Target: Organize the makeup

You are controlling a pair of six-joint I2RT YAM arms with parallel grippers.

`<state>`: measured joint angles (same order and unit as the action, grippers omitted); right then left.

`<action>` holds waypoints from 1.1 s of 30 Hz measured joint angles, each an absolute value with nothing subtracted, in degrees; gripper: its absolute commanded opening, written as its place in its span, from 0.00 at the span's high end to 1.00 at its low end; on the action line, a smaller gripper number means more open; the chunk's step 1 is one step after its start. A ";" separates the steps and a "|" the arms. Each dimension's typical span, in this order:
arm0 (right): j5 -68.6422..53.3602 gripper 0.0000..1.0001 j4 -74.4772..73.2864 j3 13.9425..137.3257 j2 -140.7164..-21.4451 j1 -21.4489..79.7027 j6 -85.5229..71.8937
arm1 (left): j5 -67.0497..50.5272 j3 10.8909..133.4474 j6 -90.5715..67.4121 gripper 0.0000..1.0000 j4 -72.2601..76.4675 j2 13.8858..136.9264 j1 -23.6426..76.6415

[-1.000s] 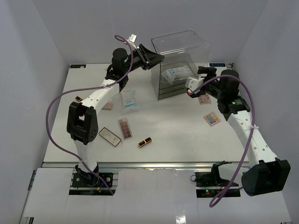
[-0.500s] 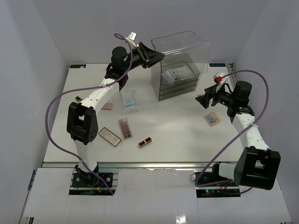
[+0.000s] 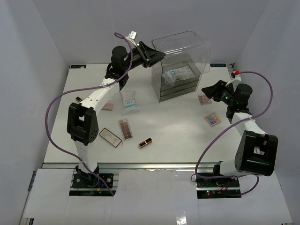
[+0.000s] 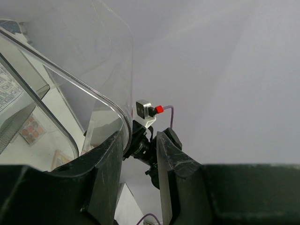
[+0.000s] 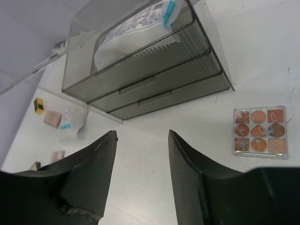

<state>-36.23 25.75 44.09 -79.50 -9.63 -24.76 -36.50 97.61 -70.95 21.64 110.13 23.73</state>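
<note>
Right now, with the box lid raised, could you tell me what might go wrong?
The clear lid sits only by its edge between the left fingers, so it might slip and drop onto the sachet beneath it. The open right fingers hover short of the palette and could nudge it away.
</note>
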 measured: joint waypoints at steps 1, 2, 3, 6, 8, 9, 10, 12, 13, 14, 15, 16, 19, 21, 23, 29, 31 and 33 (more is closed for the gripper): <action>-35.48 0.52 26.51 44.32 -80.29 -9.63 -26.72 | -36.51 97.63 -71.07 0.56 21.70 110.13 23.73; -34.85 0.54 26.98 44.71 -81.31 -9.63 -28.82 | -36.51 97.65 -71.18 0.56 21.75 110.13 23.73; -34.31 0.56 27.28 45.37 -82.48 -9.63 -30.36 | -36.51 97.66 -71.29 0.56 21.82 110.13 23.73; -33.23 0.59 28.39 47.66 -86.23 -9.62 -34.65 | -36.51 97.74 -71.50 0.56 21.86 110.13 23.73; -32.91 0.60 29.23 48.90 -88.35 -9.59 -37.62 | -36.51 98.01 -71.62 0.56 21.83 110.13 23.73; -32.83 0.61 29.64 49.47 -89.19 -9.57 -38.97 | -36.51 98.16 -71.71 0.56 21.86 110.13 23.73; -32.72 0.61 30.07 50.01 -89.97 -9.55 -40.24 | -36.51 98.31 -71.83 0.56 21.88 110.13 23.73; -32.70 0.61 31.05 51.40 -91.49 -9.34 -43.00 | -36.58 98.42 -71.93 0.56 21.97 110.13 23.73; -32.69 0.62 31.72 52.37 -92.41 -9.24 -44.21 | -36.66 98.43 -72.01 0.56 22.04 110.13 23.73; -32.60 0.62 32.48 53.37 -93.37 -9.19 -45.40 | -36.71 98.43 -72.05 0.56 22.03 110.13 23.73; -32.52 0.63 33.24 54.35 -94.34 -9.14 -46.60 | -36.75 98.43 -72.10 0.56 22.02 110.13 23.73; -32.61 0.63 34.05 55.08 -95.21 -9.04 -48.02 | -36.75 98.43 -72.18 0.56 22.03 110.13 23.73; -33.16 0.63 37.15 57.44 -98.33 -8.89 -52.80 | -36.82 98.43 -72.47 0.56 22.13 110.13 23.73; -33.26 0.62 38.61 58.40 -100.03 -8.76 -55.01 | -36.90 98.43 -72.56 0.57 22.11 110.13 23.73; -33.65 0.62 40.73 58.93 -101.51 -8.59 -58.10 | -36.93 98.43 -72.65 0.57 22.11 110.13 23.73; -34.82 0.61 49.11 59.44 -103.83 -8.44 -66.32 | -36.93 98.43 -72.78 0.56 22.11 110.14 23.73; -35.23 0.61 52.27 59.42 -103.98 -8.43 -68.99 | -36.93 98.43 -72.84 0.56 22.11 110.15 23.73; -35.68 0.61 55.13 59.42 -104.06 -8.43 -71.41 | -36.91 98.43 -72.92 0.56 22.23 110.15 23.74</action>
